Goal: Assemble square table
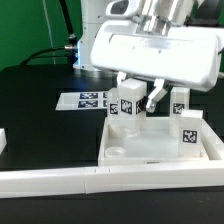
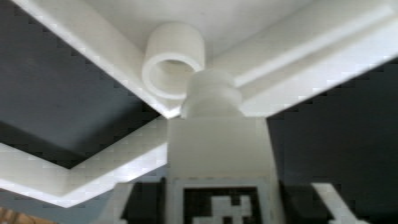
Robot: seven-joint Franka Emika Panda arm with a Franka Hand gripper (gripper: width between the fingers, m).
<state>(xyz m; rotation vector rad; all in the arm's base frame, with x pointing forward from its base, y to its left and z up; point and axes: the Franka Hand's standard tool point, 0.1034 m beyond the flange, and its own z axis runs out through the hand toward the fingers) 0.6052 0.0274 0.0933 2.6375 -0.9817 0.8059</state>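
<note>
On the black table (image 1: 40, 85) against the green backdrop, our tabletop (image 1: 150, 150) lies socket-side up. Our fingers (image 1: 137, 100) are closed around an upright leg (image 1: 128, 108), its long axis vertical, near the front-left corner socket.

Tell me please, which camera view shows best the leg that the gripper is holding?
The exterior view shows it best: the leg block is held upright above the square table top, with the gripper closed around it, and the other legs stand nearby. The wrist view shows a blurred close-up of this leg with its tag.
</note>
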